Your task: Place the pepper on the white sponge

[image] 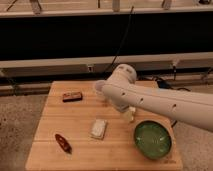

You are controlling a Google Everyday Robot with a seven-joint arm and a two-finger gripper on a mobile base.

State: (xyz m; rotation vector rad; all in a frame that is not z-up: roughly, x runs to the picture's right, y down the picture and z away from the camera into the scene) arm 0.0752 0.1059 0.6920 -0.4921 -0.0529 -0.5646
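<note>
We see the white arm point(160, 102) reaching in from the right and bending above the back middle of the wooden table point(50, 130). The gripper is hidden behind that bend, near the translucent cup point(99, 87). Its jaws stand most of the way open, and we see nothing held. A green bowl point(152, 140) sits front right. The white sponge point(99, 128) lies near the middle, the brown-red bar point(72, 96) at back left. The pepper point(63, 142) lies front left, well apart from the sponge and untouched.
</note>
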